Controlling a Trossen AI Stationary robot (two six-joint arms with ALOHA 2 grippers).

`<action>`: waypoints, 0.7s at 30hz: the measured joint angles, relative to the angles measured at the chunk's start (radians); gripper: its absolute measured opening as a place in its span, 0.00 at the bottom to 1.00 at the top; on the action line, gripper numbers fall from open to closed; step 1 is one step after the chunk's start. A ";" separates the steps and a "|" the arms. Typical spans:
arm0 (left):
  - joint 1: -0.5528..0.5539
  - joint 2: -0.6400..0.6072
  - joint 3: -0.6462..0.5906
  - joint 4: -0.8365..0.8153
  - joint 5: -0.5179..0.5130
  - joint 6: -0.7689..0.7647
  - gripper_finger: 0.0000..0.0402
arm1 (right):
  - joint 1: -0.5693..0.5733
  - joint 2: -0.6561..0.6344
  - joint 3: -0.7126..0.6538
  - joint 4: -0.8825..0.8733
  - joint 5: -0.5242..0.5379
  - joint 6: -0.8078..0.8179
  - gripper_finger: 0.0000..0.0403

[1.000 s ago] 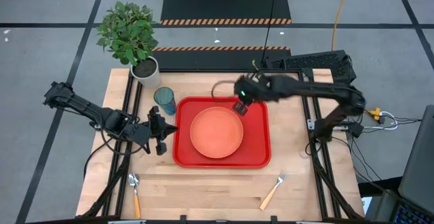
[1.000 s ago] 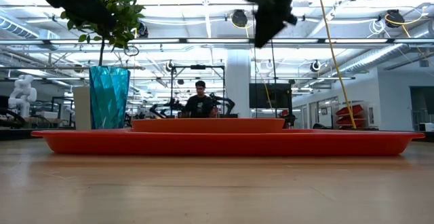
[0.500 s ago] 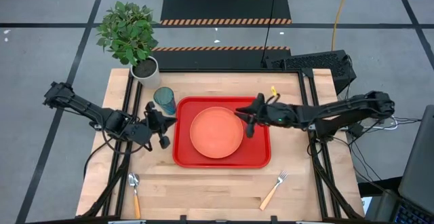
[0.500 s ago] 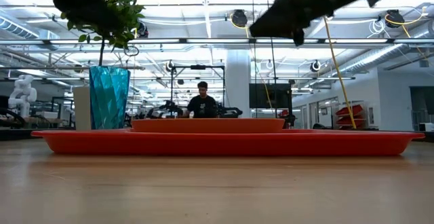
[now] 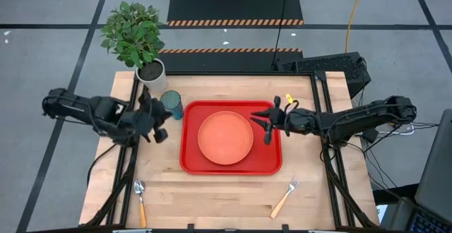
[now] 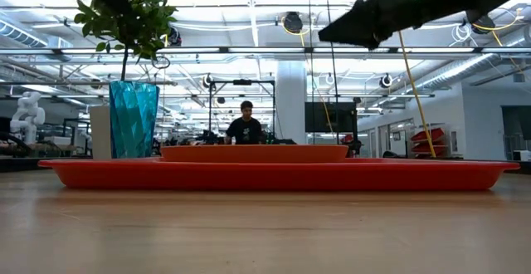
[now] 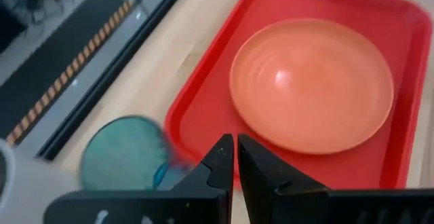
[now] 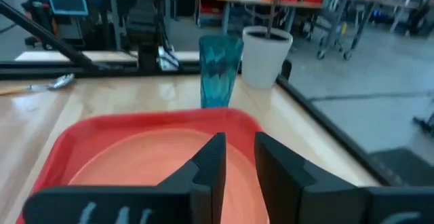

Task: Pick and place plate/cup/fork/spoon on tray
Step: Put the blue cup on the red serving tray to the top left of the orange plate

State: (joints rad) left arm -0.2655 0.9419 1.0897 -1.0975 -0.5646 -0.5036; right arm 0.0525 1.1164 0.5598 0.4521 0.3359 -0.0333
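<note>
Though near left hand point(image 5: 157, 123), cup point(image 5: 171, 104) apart.

Tray point(image 5: 191, 159) at the table's middle, plate point(image 5: 225, 138) on it, cup point(image 5: 171, 104) on the table just off the tray's far-left corner, plant pot point(image 5: 151, 74) at the far-left corner, spoon point(image 5: 140, 197) near the front-left corner, fork point(image 5: 284, 196) toward the front-right corner

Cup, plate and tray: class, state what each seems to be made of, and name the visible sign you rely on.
The cup: probably clear teal plastic, possibly glass; light passes through its faceted wall. The plate: likely plastic, with a smooth salmon-orange surface and soft sheen. The tray: likely moulded plastic, glossy uniform red, with rounded corners and a raised rim.
</note>
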 joint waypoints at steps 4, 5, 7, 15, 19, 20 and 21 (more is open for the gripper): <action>0.082 0.079 0.131 -0.197 0.090 -0.007 0.06 | -0.001 0.000 0.000 0.134 0.001 -0.159 0.18; 0.107 0.105 0.159 -0.258 0.121 -0.012 0.06 | -0.001 0.000 0.000 0.166 0.002 -0.196 0.18; 0.162 0.156 0.204 -0.360 0.190 -0.015 0.06 | -0.010 0.000 0.000 0.235 0.001 -0.246 0.18; 0.368 0.290 0.224 -0.450 0.435 0.247 0.17 | -0.080 -0.061 0.001 0.321 0.002 -0.360 0.22; 0.451 0.310 0.224 -0.451 0.427 0.382 0.28 | -0.100 -0.096 0.001 0.288 0.002 -0.400 0.25; 0.471 0.311 0.224 -0.451 0.419 0.408 0.31 | -0.105 -0.103 0.001 0.272 0.002 -0.408 0.26; 0.491 0.311 0.224 -0.449 0.411 0.431 0.34 | -0.110 -0.111 0.001 0.256 0.002 -0.416 0.26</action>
State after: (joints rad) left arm 0.2254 1.2530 1.3136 -1.5468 -0.1533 -0.0724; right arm -0.0574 1.0054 0.5606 0.7083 0.3382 -0.4492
